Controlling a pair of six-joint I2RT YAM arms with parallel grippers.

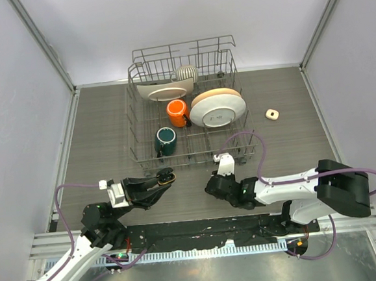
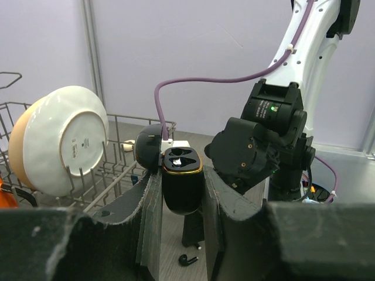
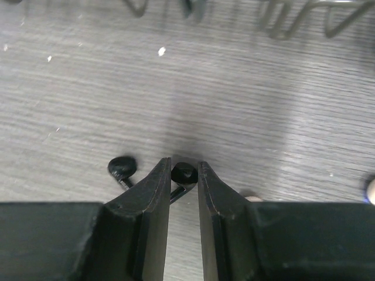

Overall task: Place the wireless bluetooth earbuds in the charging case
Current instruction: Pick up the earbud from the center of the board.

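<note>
Left end effector (image 1: 167, 177) clamped on the black charging case (image 2: 182, 190), lid open. Right end effector (image 3: 183, 177) narrowed to a slit, tips pinching one black earbud (image 3: 185, 171) on the bench (image 3: 246, 105); second black earbud (image 3: 122, 168) just beside it.

Case (image 2: 182, 181): glossy black plastic, shiny gold rim; between left fingers (image 2: 149, 222), matt black, rough-grained. Earbuds (image 3: 183, 173): glossy black plastic, at right fingers (image 3: 155, 187), matt black. Table (image 3: 263, 105) beneath them: matt grey wood-grain. Rack (image 2: 140, 120) beyond left fingers: dull metal wire. Plate (image 2: 70, 140): glossy white glaze.
</note>
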